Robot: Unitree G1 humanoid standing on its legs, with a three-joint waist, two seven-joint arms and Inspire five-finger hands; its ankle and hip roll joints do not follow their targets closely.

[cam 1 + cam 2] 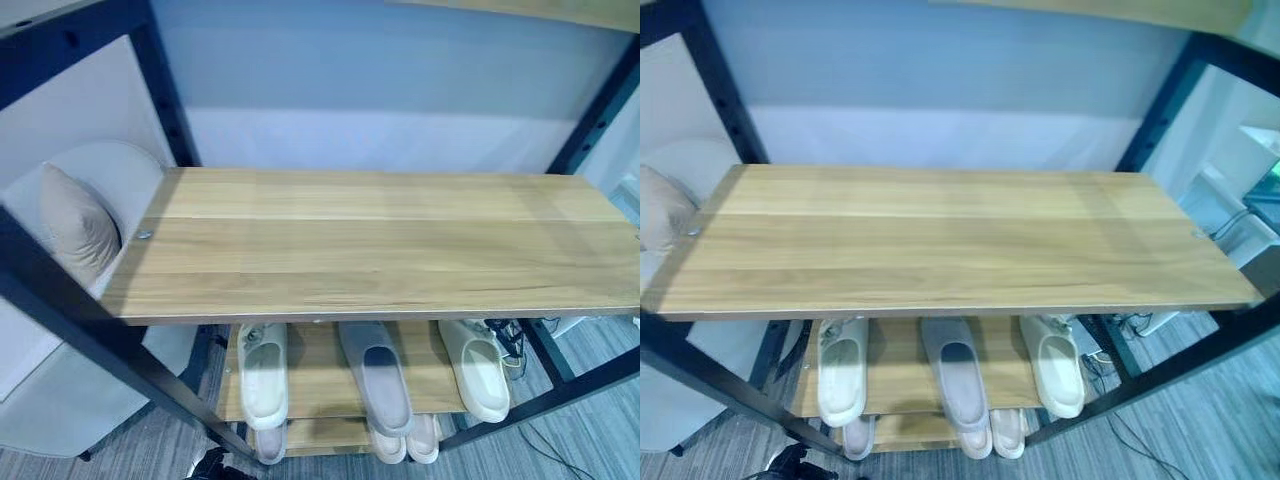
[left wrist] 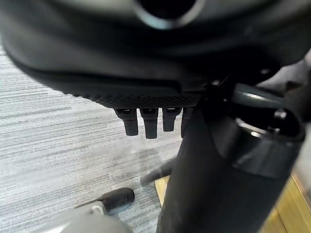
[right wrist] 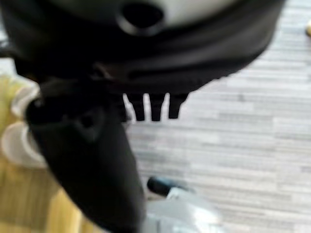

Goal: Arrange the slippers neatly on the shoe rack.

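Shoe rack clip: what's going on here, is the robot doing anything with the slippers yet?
Nothing is being handled right now. The shoe rack has a bare wooden middle shelf; on the shelf below lie a cream slipper, a grey slipper and another cream slipper, side by side with gaps between them. More pale slippers peek out on the lowest shelf. The left hand and the right hand hang over the striped floor with straight fingers, holding nothing.
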